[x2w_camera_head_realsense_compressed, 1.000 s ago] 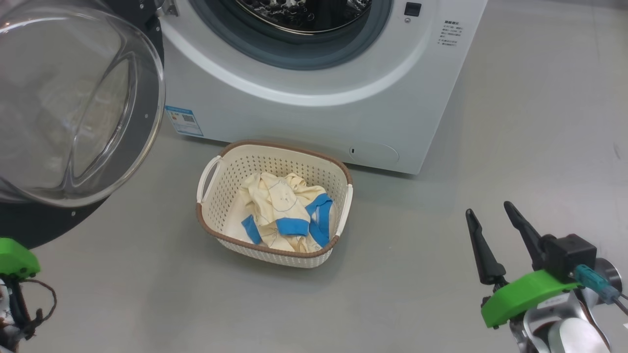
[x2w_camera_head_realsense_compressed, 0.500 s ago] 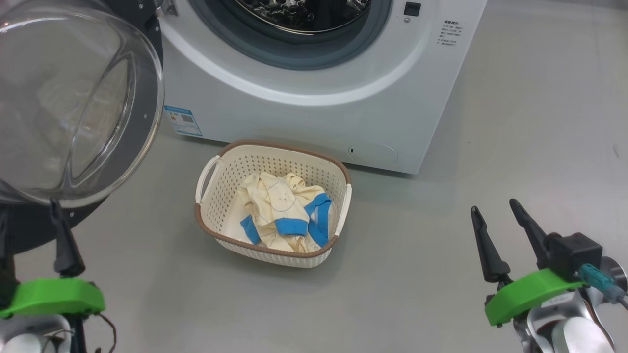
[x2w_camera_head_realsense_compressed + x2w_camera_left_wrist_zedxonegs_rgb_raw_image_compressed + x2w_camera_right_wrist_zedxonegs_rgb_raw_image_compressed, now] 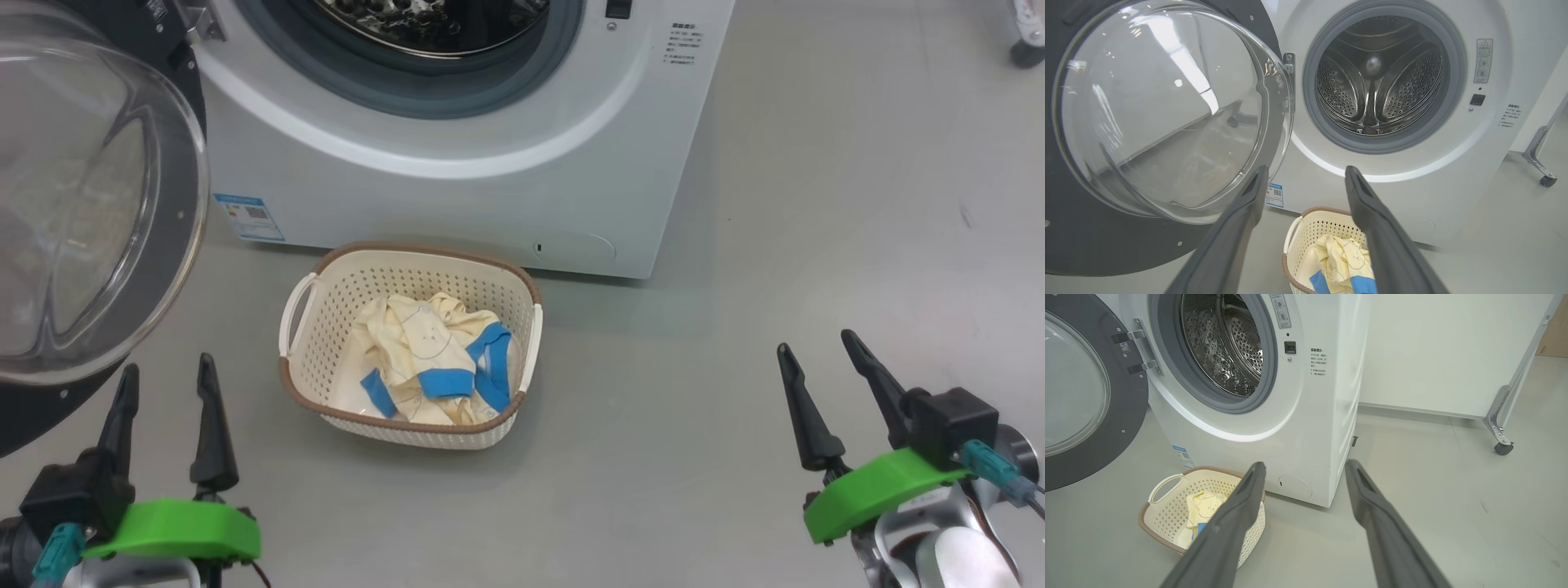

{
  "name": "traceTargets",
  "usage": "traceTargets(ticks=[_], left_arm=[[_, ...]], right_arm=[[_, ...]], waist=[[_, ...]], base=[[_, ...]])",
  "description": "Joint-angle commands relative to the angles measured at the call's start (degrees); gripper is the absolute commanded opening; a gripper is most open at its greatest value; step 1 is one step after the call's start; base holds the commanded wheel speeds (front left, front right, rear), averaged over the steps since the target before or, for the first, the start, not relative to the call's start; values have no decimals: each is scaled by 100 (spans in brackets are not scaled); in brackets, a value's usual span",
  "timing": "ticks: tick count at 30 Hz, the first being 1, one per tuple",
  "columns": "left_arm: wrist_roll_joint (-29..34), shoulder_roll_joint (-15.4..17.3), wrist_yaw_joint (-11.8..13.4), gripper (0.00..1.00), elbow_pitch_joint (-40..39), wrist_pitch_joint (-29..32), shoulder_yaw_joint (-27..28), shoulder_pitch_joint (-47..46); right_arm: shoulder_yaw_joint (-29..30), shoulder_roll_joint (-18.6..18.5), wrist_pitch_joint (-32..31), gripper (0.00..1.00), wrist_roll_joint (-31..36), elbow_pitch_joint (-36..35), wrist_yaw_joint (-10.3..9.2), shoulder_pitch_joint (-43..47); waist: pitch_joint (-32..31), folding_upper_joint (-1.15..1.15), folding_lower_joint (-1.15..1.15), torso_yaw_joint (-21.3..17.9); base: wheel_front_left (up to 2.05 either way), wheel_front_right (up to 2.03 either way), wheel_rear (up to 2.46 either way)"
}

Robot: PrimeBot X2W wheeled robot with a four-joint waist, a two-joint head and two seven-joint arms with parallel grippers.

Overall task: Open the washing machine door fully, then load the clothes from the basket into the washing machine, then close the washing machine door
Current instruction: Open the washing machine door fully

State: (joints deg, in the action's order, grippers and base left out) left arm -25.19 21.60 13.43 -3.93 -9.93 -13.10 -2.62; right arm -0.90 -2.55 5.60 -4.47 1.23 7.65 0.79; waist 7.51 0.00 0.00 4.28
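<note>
The white washing machine (image 3: 457, 188) stands ahead with its steel drum (image 3: 1378, 77) exposed. Its door (image 3: 82, 220), black-rimmed with a clear glass bowl, hangs swung wide to the left. On the floor in front sits the cream basket (image 3: 326, 302) holding the cream-yellow clothes (image 3: 424, 359) with blue bands. My left gripper (image 3: 167, 371) is open at the lower left, just below the door's rim and left of the basket, holding nothing. My right gripper (image 3: 816, 343) is open at the lower right, well clear of the basket. The basket (image 3: 1167, 506) and door (image 3: 1081, 400) also appear in the right wrist view.
Grey floor (image 3: 694, 425) stretches around the basket and to the right of the machine. A white panel on a castered metal leg (image 3: 1502, 428) stands behind the machine at the right.
My left gripper has moved level into the head view with its fingers spread, now below the door rim. The camera has shifted, sliding machine and basket leftward. The right gripper stays put.
</note>
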Motion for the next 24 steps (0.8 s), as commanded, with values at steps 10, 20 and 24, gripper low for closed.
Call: traceTargets(ticks=[10,20,24], left_arm=[[-45,-58,-88,100,90,-75,99,-286],[-95,-89,-103,100,317,-153,68,-242],[-84,-91,-57,100,378,-151,58,-208]], right_arm=[[-216,-32,122,100,49,-206,-16,-275],[-238,-32,143,100,8,-314,-16,-184],[-249,-32,124,100,-21,-295,-16,-148]], waist=[[-24,0,0,-629],[-173,0,0,-1080],[-239,0,0,-1177]], base=[[0,0,0],[0,0,0],[0,0,0]])
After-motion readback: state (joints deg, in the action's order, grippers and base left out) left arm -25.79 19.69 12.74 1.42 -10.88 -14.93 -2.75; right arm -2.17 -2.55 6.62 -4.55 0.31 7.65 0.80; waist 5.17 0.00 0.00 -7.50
